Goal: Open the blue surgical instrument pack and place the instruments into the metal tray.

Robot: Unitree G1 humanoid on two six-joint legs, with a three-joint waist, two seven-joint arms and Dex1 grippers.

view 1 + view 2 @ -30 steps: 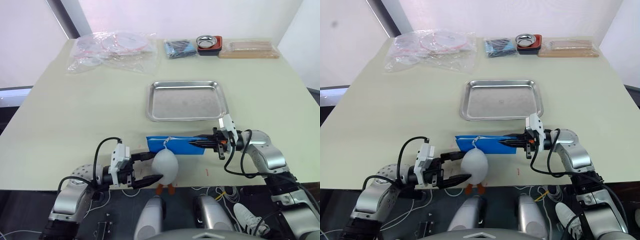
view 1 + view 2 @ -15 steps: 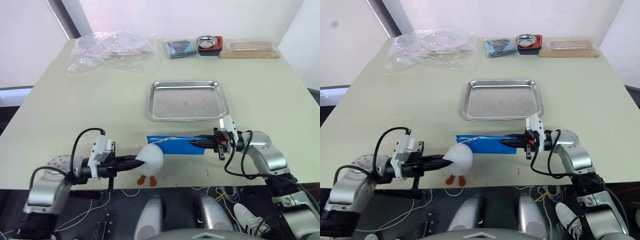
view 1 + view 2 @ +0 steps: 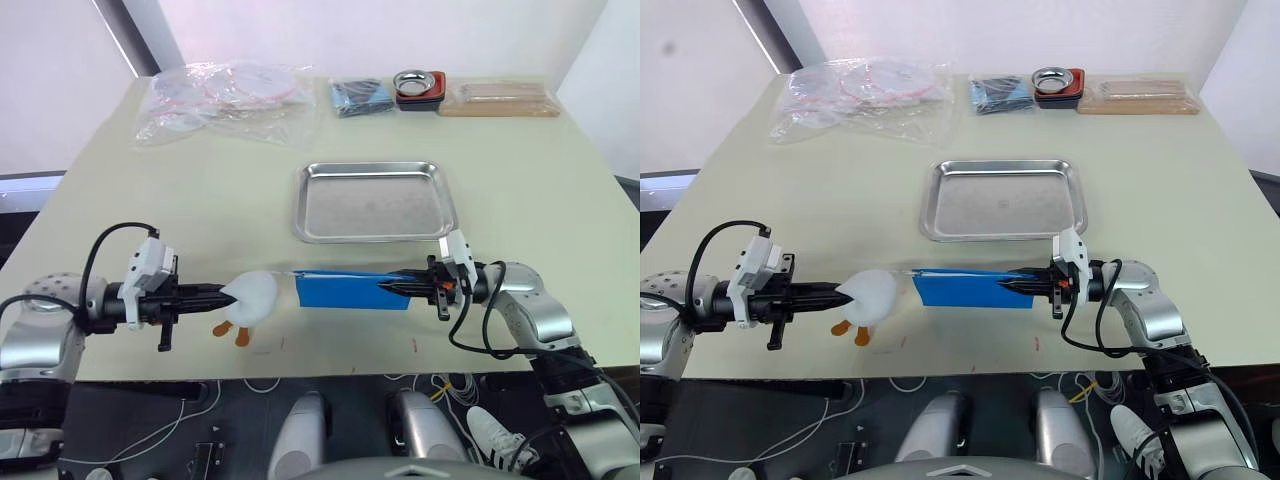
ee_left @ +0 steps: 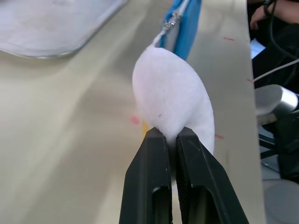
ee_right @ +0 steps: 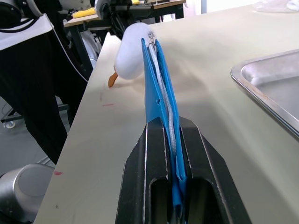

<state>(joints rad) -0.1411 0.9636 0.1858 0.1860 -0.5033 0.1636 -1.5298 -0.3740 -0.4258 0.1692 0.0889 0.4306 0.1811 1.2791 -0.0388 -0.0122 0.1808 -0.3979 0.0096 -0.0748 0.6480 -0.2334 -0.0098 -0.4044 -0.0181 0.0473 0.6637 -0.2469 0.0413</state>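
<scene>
The right gripper (image 3: 392, 288) is clamped on the right end of the blue surgical instrument pack (image 3: 350, 288), its two fingers (image 5: 140, 196) pressed against either face of the fabric, with a pale zip line running along the pack's top edge. The pack is held on edge above the table (image 3: 180, 200), just near of the metal tray (image 3: 372, 201). The left gripper (image 3: 226, 295) is closed on a white plush duck (image 3: 250, 297) with orange feet, tethered by a thin cord to the pack's left end. The tray holds nothing.
</scene>
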